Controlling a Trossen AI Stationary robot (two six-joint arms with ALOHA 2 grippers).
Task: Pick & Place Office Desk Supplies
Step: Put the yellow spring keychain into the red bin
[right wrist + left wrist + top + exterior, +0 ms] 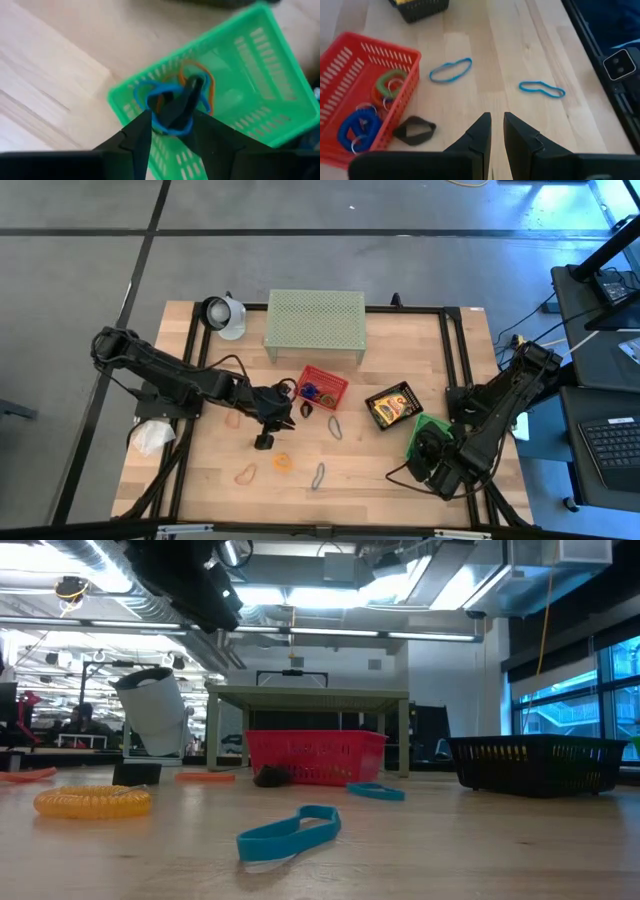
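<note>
Right gripper (170, 127) over green basket (260, 65) rim

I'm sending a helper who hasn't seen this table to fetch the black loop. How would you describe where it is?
Start at the pale green perforated shelf at the back of the table; just in front of it sits a red basket. The black loop lies flat on the bare wood against that basket's front edge, near the left gripper. The other loose loops on the wood are blue, orange or yellow; this one is black.
</note>
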